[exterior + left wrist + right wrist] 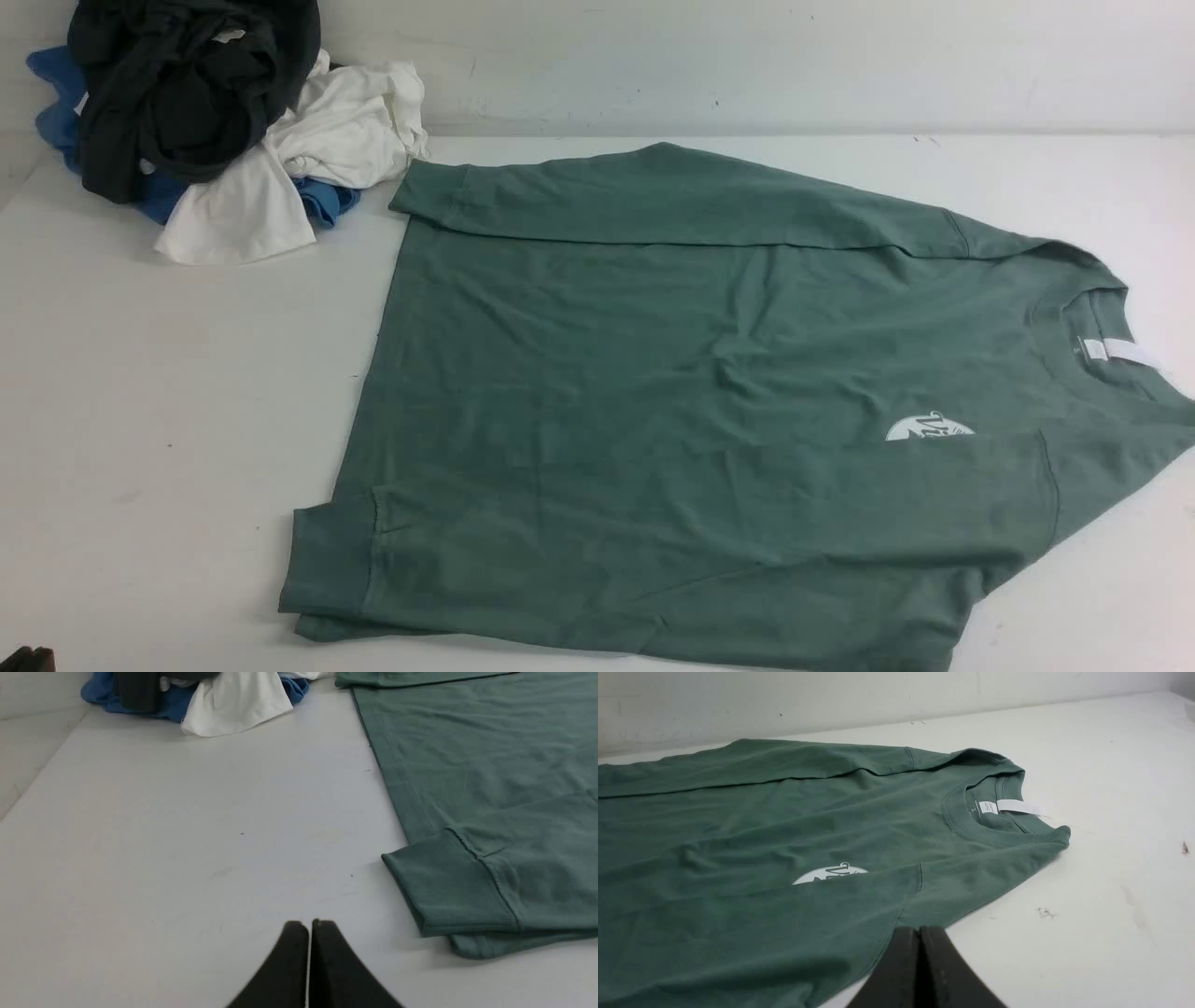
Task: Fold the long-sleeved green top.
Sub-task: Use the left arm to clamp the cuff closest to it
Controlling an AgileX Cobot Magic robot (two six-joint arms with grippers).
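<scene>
The green long-sleeved top (pixel 672 392) lies flat on the white table (pixel 168 392), neck to the right and hem to the left. Both sleeves are folded across the body. The near cuff (pixel 327 560) and the far cuff (pixel 429 191) lie by the hem. The white chest logo (pixel 929 429) is half covered by the near sleeve. The white neck label (pixel 1116 352) shows. My left gripper (pixel 309 924) is shut and empty over bare table, short of the near cuff (pixel 444 891). My right gripper (pixel 920 928) is shut in the air, short of the top's (pixel 761 826) near shoulder edge, holding nothing.
A pile of clothes sits at the back left corner: a black garment (pixel 187 84), a white one (pixel 308 159) and a blue one (pixel 322 201). A white wall (pixel 747 56) runs along the table's far edge.
</scene>
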